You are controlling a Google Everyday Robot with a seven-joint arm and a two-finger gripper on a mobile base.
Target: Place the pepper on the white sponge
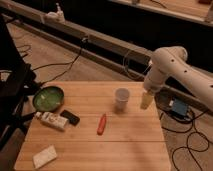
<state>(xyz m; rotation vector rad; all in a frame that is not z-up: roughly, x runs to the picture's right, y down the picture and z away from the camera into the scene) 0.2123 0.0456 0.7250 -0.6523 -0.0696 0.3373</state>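
Red-orange pepper [101, 124] lies mid-table, long axis running near-to-far, left of and in front of gripper [146, 100] at right edge; white sponge [45, 156] front-left corner. Grip state: can't tell.

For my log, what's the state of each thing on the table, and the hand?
pepper: lying flat mid-table, not held.
white sponge: flat, near-left corner, nothing on it.
white cup: upright.
bottle: on its side.
green bowl: upright.
hand: beside the cup, away from the pepper.

arm [186, 71] — cut off right | end effector [146, 100] beside cup [121, 98] | bottle label [53, 120] — unreadable
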